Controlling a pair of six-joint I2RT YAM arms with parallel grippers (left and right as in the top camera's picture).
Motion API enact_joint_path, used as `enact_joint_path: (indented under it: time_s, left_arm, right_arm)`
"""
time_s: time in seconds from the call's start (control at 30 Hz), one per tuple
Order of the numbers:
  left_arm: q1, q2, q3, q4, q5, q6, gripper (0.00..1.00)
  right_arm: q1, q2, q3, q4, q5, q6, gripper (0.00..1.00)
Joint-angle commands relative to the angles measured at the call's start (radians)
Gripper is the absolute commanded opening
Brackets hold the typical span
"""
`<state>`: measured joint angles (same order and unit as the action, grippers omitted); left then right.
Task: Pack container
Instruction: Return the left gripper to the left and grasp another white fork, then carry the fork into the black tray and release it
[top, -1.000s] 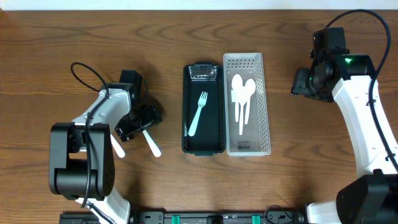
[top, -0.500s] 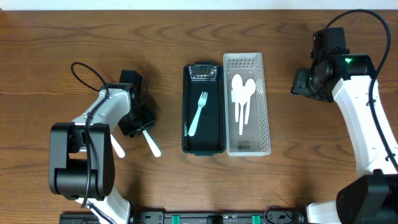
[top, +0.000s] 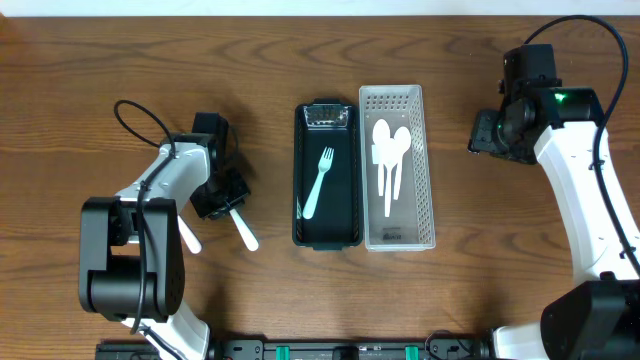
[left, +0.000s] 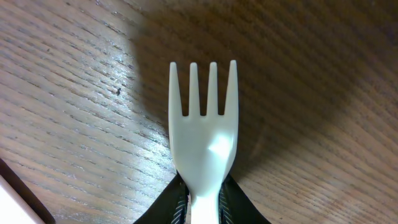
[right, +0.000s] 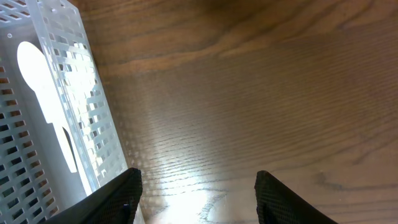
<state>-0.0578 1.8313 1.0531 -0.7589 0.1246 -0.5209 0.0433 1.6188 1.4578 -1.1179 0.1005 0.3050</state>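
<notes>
Left of the black container (top: 298, 205), the left gripper (left: 203, 198) was clamped on a white fork (left: 204, 140), while the right gripper (right: 198, 180) hung with jaws apart beside the white basket (top: 428, 175).

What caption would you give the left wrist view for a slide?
Left gripper shut on a white plastic fork, tines pointing out over the wooden table.

White arms (top: 578, 190), black joints (top: 525, 70), looping black cables (top: 128, 112), green LED (top: 560, 98).

bright, even light; dark shadow pools around the fork (left: 203, 137), glare on table (right: 199, 186).
</notes>
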Motion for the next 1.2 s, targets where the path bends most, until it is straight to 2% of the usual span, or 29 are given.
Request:
enact_joint_path:
  time_s: [0.0, 0.23, 0.4, 0.63, 0.83, 0.93, 1.17]
  left_arm:
    - [0.004, 0.013, -0.014, -0.001, -0.004, 0.012, 0.12]
    - [0.003, -0.003, 0.037, -0.033, -0.004, 0.014, 0.07]
    - [-0.018, -0.058, 0.152, -0.138, -0.004, 0.039, 0.07]
    - [-0.167, -0.188, 0.380, -0.280, -0.004, 0.146, 0.06]
    - [-0.370, -0.237, 0.441, -0.209, -0.018, 0.196, 0.06]
    - [-0.453, -0.205, 0.440, -0.171, -0.109, 0.204, 0.06]
    - [-0.533, -0.056, 0.440, -0.106, -0.136, 0.214, 0.06]
  right_arm:
    - [-0.004, 0.005, -0.003, 0.000, -0.003, -0.007, 0.61]
    - [-0.004, 0.005, -0.003, 0.000, -0.003, -0.007, 0.61]
    - [-0.004, 0.005, -0.003, 0.000, -0.003, -0.007, 0.62]
    - [-0.004, 0.005, -0.003, 0.002, -0.003, -0.007, 0.62]
    - [-0.004, 0.005, -0.003, 0.003, -0.003, -0.007, 0.62]
    - [-0.004, 0.005, -0.003, 0.003, -0.003, -0.007, 0.62]
    - [-0.004, 0.005, -0.003, 0.003, -0.003, -0.007, 0.62]
